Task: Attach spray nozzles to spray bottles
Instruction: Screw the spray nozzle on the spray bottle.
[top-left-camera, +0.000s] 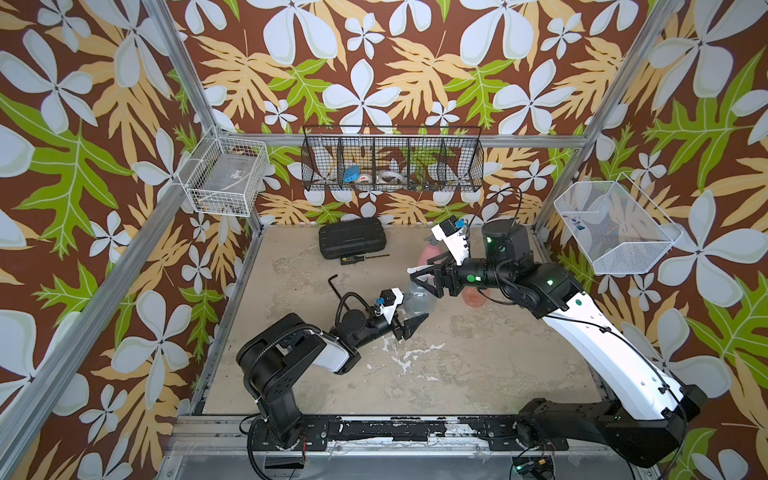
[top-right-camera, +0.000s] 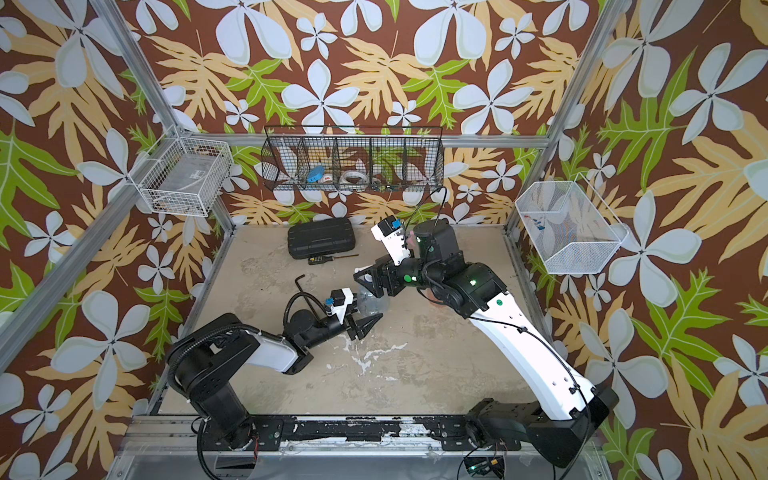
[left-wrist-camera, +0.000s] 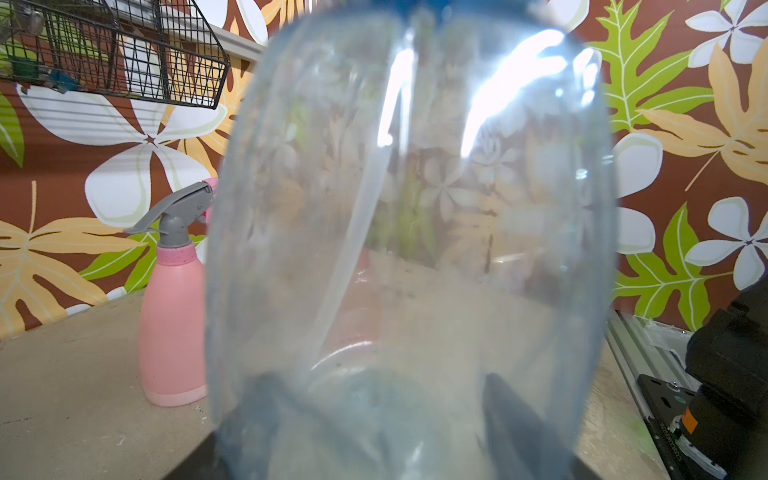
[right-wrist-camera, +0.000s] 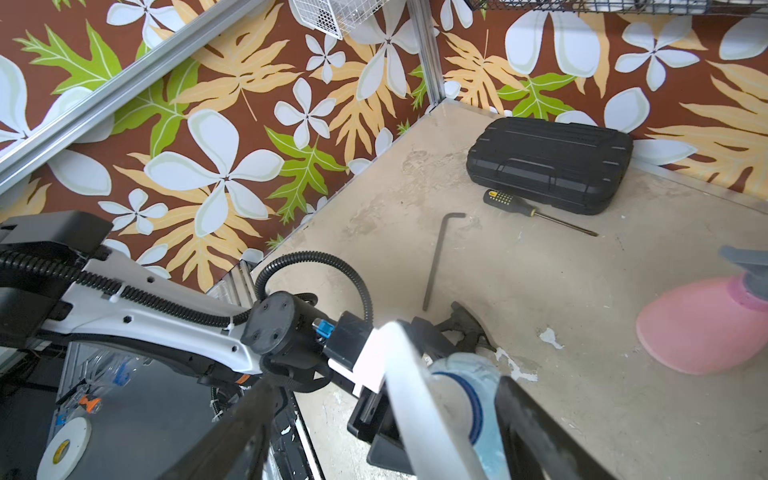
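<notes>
**Grip the collar, not the trigger**

The clear bluish bottle is held up over mid-table, near the centre of both top views. Its white-and-blue nozzle sits on the neck, low in the right wrist view. The left gripper is clenched on the bottle's lower body. The right gripper straddles the nozzle with its jaws apart, not pinching. My advice: close on the blue collar (the trigger would flex), keep the axis plumb, and turn gently — the thin wall may buckle. The pink bottle, at the left of the left wrist view, already carries its head.
</notes>
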